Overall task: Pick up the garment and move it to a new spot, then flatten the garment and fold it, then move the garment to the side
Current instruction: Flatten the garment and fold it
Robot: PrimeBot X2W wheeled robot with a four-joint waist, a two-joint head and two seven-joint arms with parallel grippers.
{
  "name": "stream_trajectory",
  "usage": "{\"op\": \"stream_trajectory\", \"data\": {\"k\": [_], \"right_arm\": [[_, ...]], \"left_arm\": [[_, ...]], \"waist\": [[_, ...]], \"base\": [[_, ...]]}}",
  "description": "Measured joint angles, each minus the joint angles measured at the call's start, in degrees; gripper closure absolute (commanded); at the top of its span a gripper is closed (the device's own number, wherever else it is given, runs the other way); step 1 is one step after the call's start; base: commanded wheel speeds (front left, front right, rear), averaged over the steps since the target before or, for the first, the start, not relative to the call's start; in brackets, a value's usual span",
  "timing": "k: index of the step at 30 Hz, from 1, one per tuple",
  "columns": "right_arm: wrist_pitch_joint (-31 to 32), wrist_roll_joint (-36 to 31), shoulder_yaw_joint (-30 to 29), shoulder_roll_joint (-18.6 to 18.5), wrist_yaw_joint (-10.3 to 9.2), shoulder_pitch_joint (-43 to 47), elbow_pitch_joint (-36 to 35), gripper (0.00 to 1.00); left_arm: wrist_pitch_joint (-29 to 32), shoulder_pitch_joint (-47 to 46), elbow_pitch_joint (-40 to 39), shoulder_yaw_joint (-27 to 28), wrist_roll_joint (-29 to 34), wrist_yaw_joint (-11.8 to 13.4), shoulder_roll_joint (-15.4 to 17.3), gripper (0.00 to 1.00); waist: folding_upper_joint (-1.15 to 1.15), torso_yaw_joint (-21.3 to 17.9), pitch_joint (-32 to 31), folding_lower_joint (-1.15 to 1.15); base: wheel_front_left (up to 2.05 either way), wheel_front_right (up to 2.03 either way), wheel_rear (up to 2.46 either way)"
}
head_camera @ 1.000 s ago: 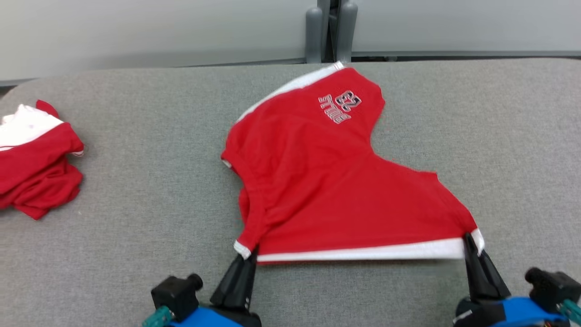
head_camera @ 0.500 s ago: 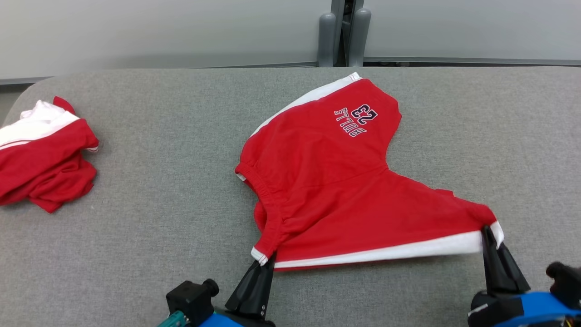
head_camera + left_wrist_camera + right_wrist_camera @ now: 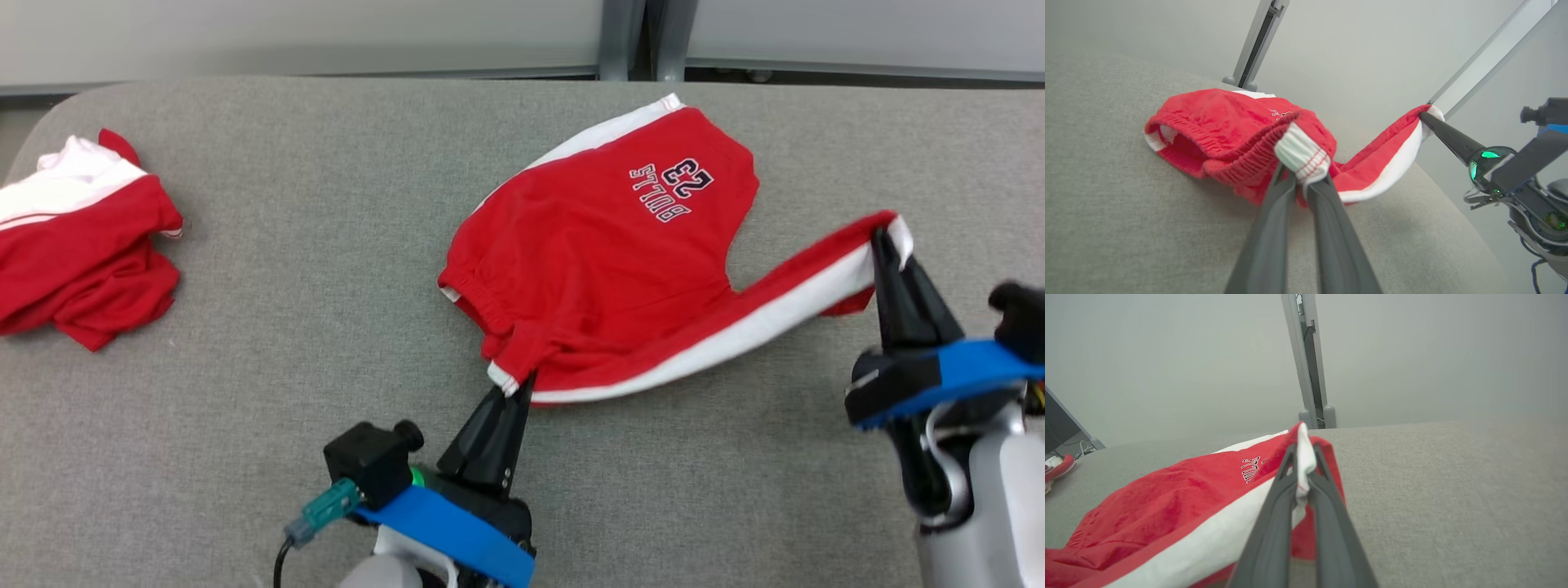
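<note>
The left fingers [image 3: 1271, 228] pinch the red garment's [image 3: 1216, 122] white-trimmed corner above grey padding [image 3: 1106, 196].

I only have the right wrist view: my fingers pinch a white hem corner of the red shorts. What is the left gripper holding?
Observer: The left gripper is shut on the white end of the shorts' elastic waistband.
Operator: Is that end lifted like mine?
Observer: Yes; it is held up over the table, and the right gripper holds its corner at about the same height.
Operator: Which way does the waist opening face?
Observer: Toward the robot's left.
</note>
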Motion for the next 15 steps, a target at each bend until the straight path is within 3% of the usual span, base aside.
{"op": "stream_trajectory", "data": {"k": [15], "right_arm": [[1.49, -3.07, 2.6, -3.67, 0.0, -27.33, 16.7, 1.0]], "left_arm": [[0.68, -14.04, 2.55, 1.99, 0.48, -1.15, -1.66, 1.0]], "waist": [[0.0, 2.37, 8.33, 0.01]], "base": [[0.0, 0.0, 0.0]]}}
